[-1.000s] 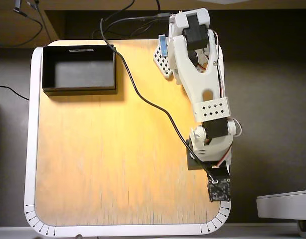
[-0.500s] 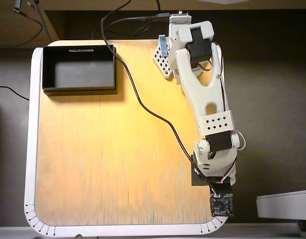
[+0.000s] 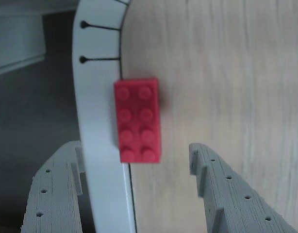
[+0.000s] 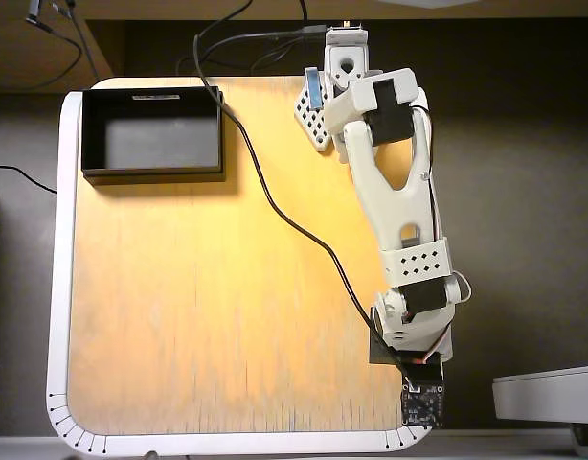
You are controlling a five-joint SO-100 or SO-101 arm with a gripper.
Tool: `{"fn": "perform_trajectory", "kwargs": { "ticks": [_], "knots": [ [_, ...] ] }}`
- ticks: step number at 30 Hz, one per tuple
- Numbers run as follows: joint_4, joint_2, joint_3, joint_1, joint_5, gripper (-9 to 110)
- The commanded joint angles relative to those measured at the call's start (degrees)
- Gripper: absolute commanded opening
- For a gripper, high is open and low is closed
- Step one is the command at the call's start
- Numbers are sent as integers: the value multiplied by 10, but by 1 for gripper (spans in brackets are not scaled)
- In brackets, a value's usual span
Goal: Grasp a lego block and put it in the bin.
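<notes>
- Between the two spread fingers (image 3: 57,194) and just beyond their tips, as the wrist view shows it, lies the lego block (image 3: 138,120); the gripper (image 3: 134,167) stands open with nothing held, and neither finger touches the block.
- Nearer the left finger than the right in that view, the block sits near the edge of the table (image 3: 212,73), barely over the white rim (image 3: 98,121) and almost entirely on the wood.
- Far from the fingers, at the opposite corner of the table in the overhead view, the bin (image 4: 152,134) holds nothing that can be seen; the block itself is hidden under the arm (image 4: 399,211) there.
- My reading of progress: the approach looks nearly complete, but the grasp, the lift, the carry across the table and the drop are all left to do.
- Materials and shapes:
  - the block is glossy bright red plastic, rectangular, with two rows of four round studs;
  - the fingers are pale grey printed plastic with fine layer lines, small round holes and stepped inner faces;
  - the tabletop is light wood with a straight grain, bordered by a smooth white band with black tick marks;
  - the bin is a shallow black box with thin walls, a dark grey floor and a small white label (image 4: 152,96) on its far rim.
- A black cable (image 4: 275,192) trails across the wood toward the wrist.
</notes>
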Motion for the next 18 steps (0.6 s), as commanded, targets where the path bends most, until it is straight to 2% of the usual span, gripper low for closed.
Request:
{"fn": "perform_trajectory", "kwargs": {
  "ticks": [1,18],
  "knots": [
    [-28,5,-91,-14,9,22],
    [-38,-38,-111,-16,5,22]
  ]
}}
